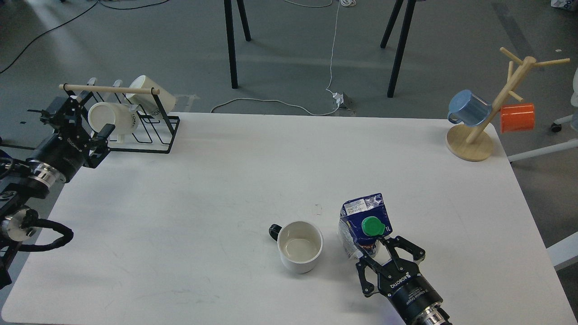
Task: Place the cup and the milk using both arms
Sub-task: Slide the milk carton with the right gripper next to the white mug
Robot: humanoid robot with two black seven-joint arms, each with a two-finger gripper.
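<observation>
The right gripper (378, 253) is holding the milk carton (365, 225), fingers closed on it, beside the cup (300, 246); the left gripper (92, 140) is hanging far-left, fingers apart.

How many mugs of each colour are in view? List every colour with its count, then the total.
Cream-white ceramic mug with a black handle, upright on the white table: 1
White mugs on the black wire rack: 2
Blue mug on the wooden mug tree: 1
Orange mug on the same tree: 1
Total: 5
</observation>
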